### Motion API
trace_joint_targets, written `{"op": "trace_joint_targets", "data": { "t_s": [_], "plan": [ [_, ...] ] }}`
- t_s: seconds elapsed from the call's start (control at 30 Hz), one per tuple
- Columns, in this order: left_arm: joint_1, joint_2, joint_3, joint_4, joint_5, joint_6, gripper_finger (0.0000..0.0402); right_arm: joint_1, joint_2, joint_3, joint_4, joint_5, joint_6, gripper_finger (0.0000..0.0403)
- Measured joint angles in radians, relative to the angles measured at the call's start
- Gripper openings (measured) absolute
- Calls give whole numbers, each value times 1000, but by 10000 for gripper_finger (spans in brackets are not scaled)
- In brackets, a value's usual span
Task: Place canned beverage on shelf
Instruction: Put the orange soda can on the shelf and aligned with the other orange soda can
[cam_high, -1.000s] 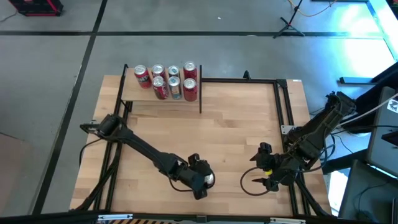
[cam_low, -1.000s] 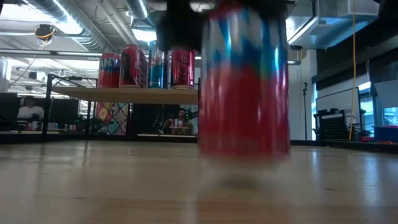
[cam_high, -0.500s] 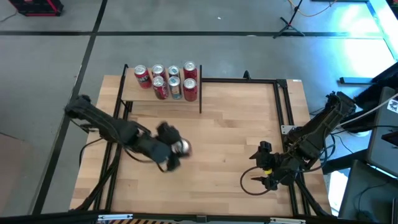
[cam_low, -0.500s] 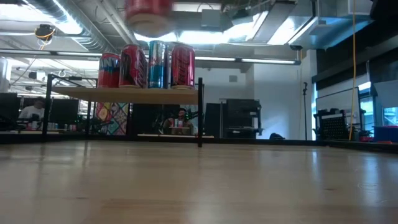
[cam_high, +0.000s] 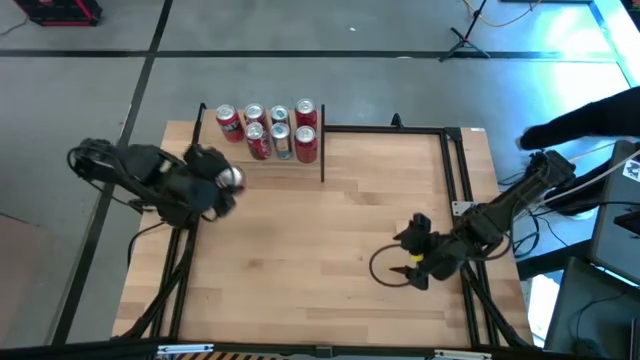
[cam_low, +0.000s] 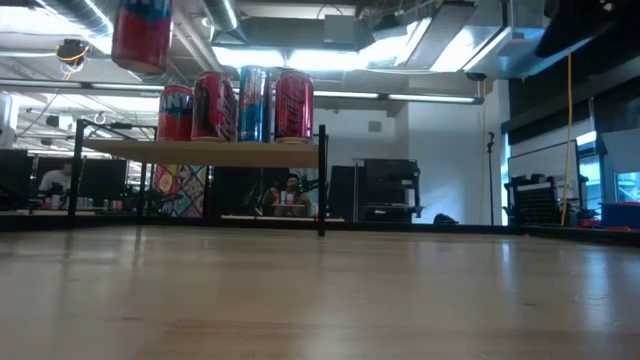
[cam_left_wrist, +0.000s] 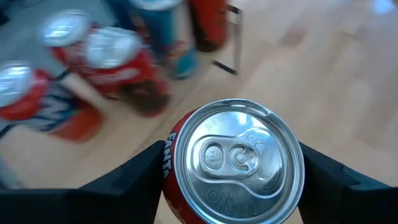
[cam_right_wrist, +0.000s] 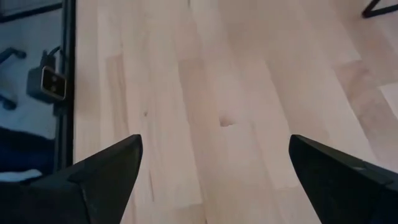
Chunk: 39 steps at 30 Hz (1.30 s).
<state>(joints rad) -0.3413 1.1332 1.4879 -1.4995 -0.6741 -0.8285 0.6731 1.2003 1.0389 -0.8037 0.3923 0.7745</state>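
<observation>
The bench (cam_high: 330, 250) carries the shelf (cam_high: 262, 163) at its far left corner. The left pincer (cam_high: 222, 182) is clamped on a Fanta can (cam_left_wrist: 233, 163), held just in front of the shelf's left end; the brand is shown only by the left wrist view. The right pincer (cam_high: 411, 266), fingers apart, is seen near the bench's right edge.

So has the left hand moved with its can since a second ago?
Yes. In the high view the left hand carried the can from the table's near middle to just beside the shelf, at its left front corner.

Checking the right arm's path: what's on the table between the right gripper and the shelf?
Nothing: in the high view, only bare tabletop lies between the open right gripper and the shelf.
</observation>
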Motion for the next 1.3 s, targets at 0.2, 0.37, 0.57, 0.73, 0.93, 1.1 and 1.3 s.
{"op": "trace_joint_targets", "data": {
  "t_s": [0.2, 0.37, 0.57, 0.73, 0.93, 1.1, 1.3],
  "plan": [
    [99, -153, -29, -41, -55, 61, 263, -58, 0, 0, 48, 9, 8, 392],
    [200, -302, -112, 4, -56, 130, 263, -102, 0, 0, 82, 16, 8, 392],
    [268, -432, -253, 133, -59, 180, 263, -147, 0, 0, 126, 16, 7, 392],
    [314, -455, -361, 238, -85, 216, 263, -176, 0, 0, 157, 16, 7, 392],
    [403, -447, -394, 268, -62, 240, 263, -177, 0, 0, 182, 16, 22, 392],
    [502, -444, -395, 397, -3, 313, 263, -177, 0, 0, 182, 16, 44, 392],
    [671, -382, -394, 423, 126, 423, 263, -177, 0, 0, 182, 16, 58, 392]
  ]
}}
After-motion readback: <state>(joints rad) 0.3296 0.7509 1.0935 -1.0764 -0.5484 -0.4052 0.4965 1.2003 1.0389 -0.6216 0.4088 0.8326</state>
